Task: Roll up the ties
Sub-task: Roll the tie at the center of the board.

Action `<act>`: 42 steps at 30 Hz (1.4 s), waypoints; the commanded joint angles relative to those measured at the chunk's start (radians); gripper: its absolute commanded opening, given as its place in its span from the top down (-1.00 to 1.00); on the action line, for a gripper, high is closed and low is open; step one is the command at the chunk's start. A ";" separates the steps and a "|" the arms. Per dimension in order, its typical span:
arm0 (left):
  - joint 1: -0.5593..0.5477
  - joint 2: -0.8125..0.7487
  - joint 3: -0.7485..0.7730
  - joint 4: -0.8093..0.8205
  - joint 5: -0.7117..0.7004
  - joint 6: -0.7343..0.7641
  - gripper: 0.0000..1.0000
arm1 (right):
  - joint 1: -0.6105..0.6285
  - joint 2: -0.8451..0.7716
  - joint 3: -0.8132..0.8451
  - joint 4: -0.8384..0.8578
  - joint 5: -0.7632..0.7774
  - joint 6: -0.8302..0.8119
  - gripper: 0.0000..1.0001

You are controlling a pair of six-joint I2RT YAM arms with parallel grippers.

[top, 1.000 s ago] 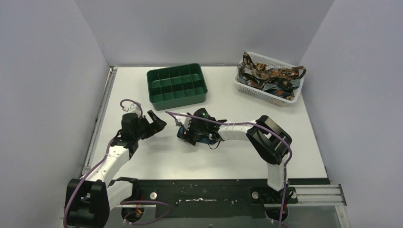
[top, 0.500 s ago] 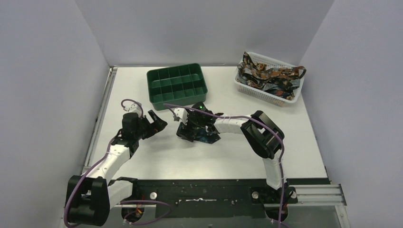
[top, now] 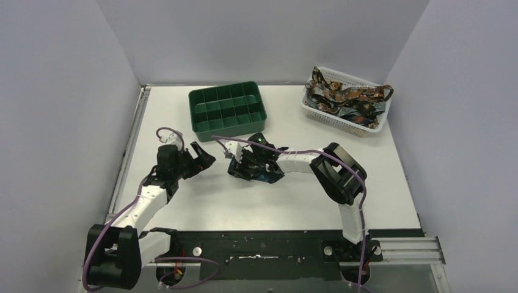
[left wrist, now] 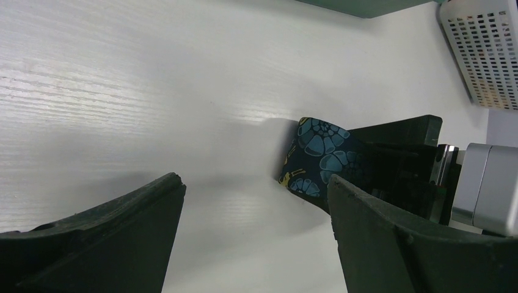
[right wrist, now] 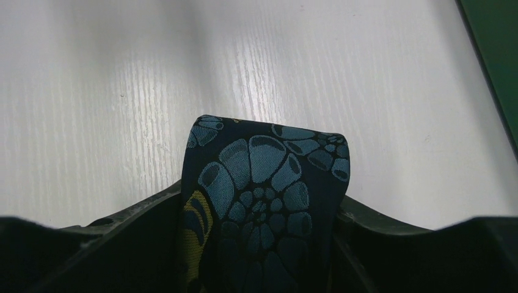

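Fabric first: we see a dark navy woven necktie [right wrist: 262, 201], patterned with rounded blue flower medallions and a streak of yellow, folded over into a thick, soft-edged bundle. It lies on the white wood-grained desk [top: 201, 201], just in front of the green plastic compartment tray [top: 232, 129]. The right jaws hold this necktie: their matte black fingers [right wrist: 122, 244] press against both of its sides, and the folded end sticks out beyond them. The left jaws stand wide, with only bare desk between their blunt black fingers [left wrist: 104, 244]. They hang near the bundle on its left, apart from it. At the far right corner, a white mesh plastic basket [top: 339, 119] holds a tangled heap of more patterned ties [top: 345, 97], brown, orange and blue, with one looping end reaching past the rim.
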 commanded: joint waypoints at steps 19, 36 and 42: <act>0.007 0.003 -0.007 0.075 0.090 -0.002 -0.70 | 0.021 -0.150 -0.010 0.011 0.142 0.039 -1.00; 0.007 0.064 0.015 0.150 0.172 0.008 -0.81 | -0.051 -0.481 -0.351 0.207 0.385 0.827 -1.00; 0.007 0.141 0.040 0.206 0.227 0.017 -0.82 | -0.159 -0.457 -0.196 -0.156 0.540 1.040 -1.00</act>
